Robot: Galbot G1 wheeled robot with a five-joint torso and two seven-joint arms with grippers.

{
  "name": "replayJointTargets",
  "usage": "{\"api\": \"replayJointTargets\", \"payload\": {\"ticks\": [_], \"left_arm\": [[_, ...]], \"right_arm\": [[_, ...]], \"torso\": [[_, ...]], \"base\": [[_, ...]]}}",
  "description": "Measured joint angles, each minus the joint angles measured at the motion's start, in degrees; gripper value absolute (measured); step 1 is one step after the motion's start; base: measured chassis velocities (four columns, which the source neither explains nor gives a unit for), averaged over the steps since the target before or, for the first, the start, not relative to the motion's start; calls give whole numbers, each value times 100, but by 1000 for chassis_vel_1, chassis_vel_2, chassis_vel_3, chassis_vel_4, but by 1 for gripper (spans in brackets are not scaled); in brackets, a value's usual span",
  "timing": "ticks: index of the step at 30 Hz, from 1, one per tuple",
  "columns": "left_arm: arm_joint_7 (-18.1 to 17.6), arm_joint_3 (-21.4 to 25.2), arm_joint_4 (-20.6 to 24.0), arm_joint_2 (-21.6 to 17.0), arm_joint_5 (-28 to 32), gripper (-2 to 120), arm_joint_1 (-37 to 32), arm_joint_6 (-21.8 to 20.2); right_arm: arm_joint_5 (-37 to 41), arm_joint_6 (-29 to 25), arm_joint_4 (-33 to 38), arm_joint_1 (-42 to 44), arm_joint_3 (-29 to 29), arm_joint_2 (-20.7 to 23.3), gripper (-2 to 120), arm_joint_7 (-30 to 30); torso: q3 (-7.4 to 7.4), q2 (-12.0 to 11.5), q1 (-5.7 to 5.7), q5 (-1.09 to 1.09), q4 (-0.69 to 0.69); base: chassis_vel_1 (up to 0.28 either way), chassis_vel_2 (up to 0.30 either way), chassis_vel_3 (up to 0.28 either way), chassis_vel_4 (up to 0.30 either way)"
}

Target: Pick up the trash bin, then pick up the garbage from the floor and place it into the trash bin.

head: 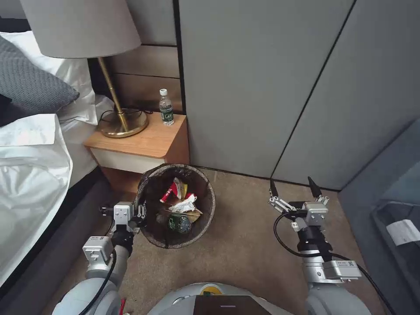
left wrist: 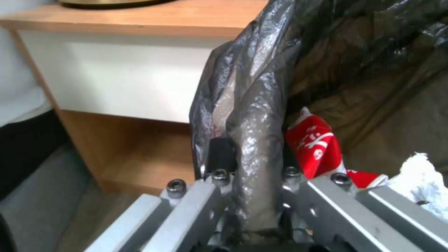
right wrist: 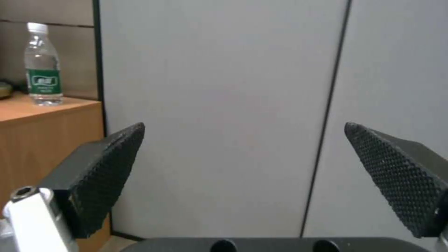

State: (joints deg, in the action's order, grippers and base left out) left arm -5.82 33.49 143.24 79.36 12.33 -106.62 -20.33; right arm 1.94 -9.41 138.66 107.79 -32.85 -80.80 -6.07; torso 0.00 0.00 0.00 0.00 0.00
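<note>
While left claw (head: 139, 215) clamps trash bin (head: 205, 218) rim, right claw (head: 294, 187) hovers agape.

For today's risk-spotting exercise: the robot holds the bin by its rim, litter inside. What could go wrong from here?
1. The left gripper pinches only the bag-covered rim of the trash bin; the slick liner could slip, or the bin could tilt and spill the red-and-white cup, tissue and green-labelled bottle.
2. The bin hangs close to the nightstand; a swing could knock it.
3. The right gripper is open and empty, so nothing steadies the far side.
</note>
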Motion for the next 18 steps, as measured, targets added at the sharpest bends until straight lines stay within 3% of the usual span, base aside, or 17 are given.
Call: {"api": "replayJointTargets", "payload": {"ticks": [18], "left_arm": [[-8, 5, 0, 14, 0, 3, -2, 15]], "right_arm": [[129, 210, 14, -139, -67, 168, 100, -9]], "torso": [[0, 0, 0, 0, 0]], "base": [[27, 33, 29, 31]]}}
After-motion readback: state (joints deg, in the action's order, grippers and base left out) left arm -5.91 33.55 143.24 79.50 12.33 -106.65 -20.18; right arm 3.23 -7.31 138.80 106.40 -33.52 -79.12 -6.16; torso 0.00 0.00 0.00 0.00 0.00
